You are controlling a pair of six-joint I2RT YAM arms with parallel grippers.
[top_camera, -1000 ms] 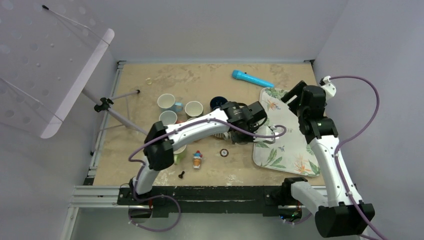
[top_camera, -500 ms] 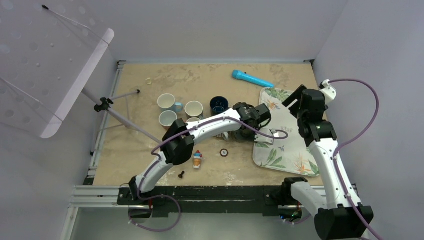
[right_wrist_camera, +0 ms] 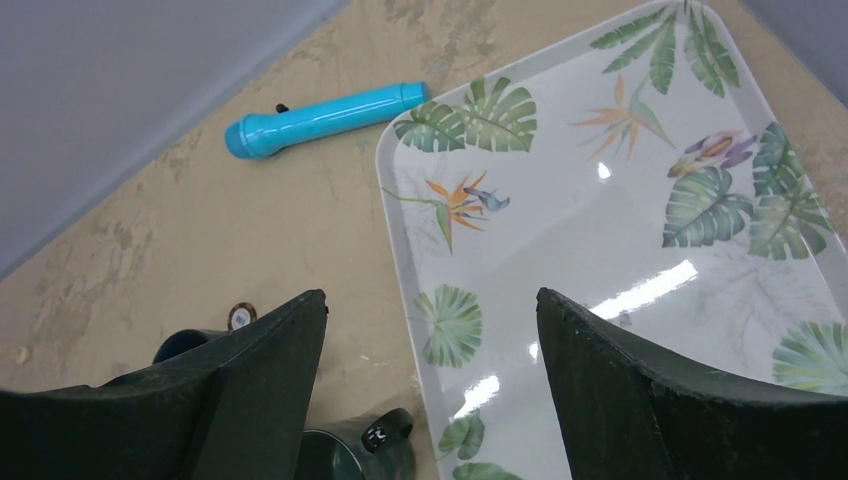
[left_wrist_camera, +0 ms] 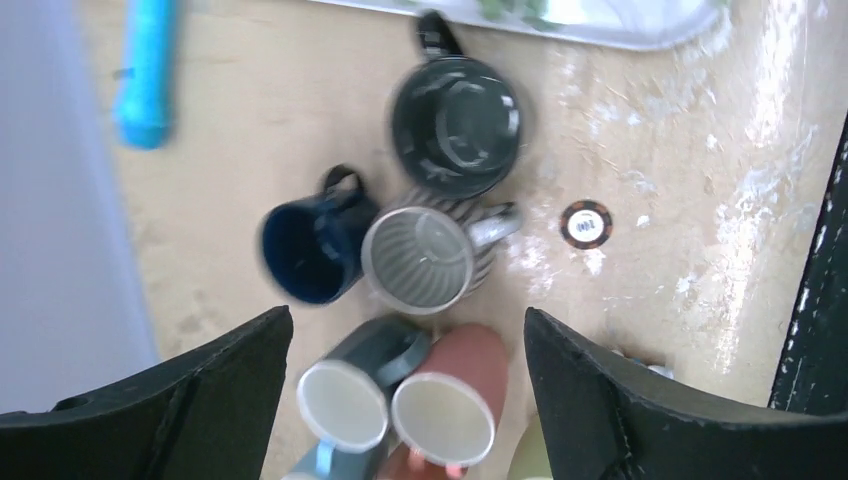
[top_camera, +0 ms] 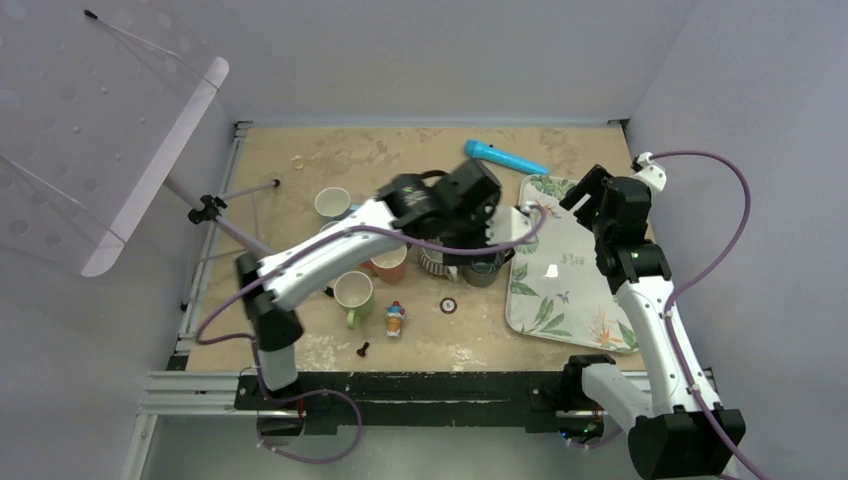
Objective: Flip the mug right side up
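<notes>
Dark-grey and a little glossy, the mug now stands free on the bench. It is just beside the near-left edge of the leaf-printed tray, and it touches or almost touches the striped mug — I cannot tell which. A second ago the left end effector was low over this spot with its jaws nearly closed. Since then it has opened wide and holds nothing. The arm has lifted and swung toward the back of the bench, so its wrist camera looks down at a slant on the group of mugs. From there the dark-grey mug shows a round rim with a hollow inside, and its handle points toward the tray. I read this as mouth upward, though the picture is somewhat blurred by motion. The right end effector hovers above the tray, also wide open and empty, as it was before. My judgement is that the release was the last real step — the mug seems to be set right side up. What remains is only to draw the left arm clear without brushing the neighbouring mugs.
</notes>
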